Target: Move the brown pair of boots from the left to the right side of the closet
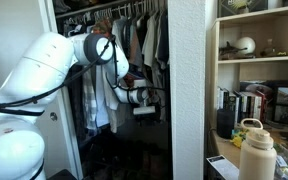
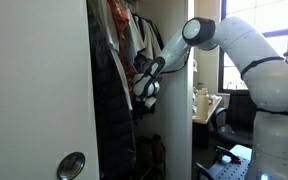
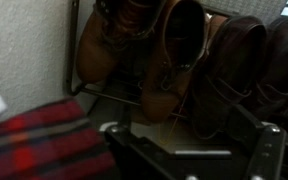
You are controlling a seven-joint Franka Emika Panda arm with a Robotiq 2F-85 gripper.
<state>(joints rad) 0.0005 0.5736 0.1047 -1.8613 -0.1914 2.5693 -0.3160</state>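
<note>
The black metal gripper [image 3: 194,132] is spread wide and empty, low in the frame. Brown leather lace-up boots [image 3: 149,50] sit upper middle.

Clothes [image 1: 134,45] hang in a row. Beside them a shelf unit [image 1: 259,57] holds books [image 1: 246,105], with a cream bottle [image 1: 256,150] in front. A plaid cloth [image 3: 39,140] lies beside a white wall [image 3: 24,50].

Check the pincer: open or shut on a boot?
Open. In the wrist view, fingers of the pincer stand wide apart, nothing between them; the brown boots sit beyond, on the rack.
</note>
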